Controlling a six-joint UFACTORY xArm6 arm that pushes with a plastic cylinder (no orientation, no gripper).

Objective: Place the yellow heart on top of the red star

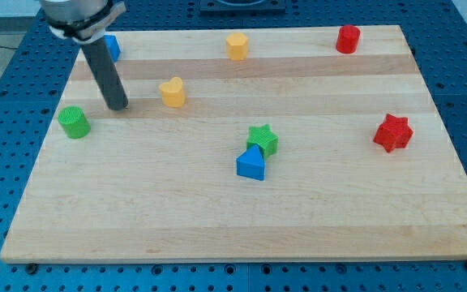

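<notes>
The yellow heart (173,92) lies on the wooden board (136,211) in the upper left part of the view. The red star (392,132) lies far off at the view's right. My tip (119,106) rests on the board just left of the yellow heart, with a small gap between them. The rod slants up to the view's top left.
A green cylinder (74,122) lies left of my tip. A blue block (112,47) sits partly behind the rod at the top left. A yellow hexagon (237,45) and a red cylinder (348,38) lie along the top. A green star (262,139) touches a blue triangle (251,164) mid-board.
</notes>
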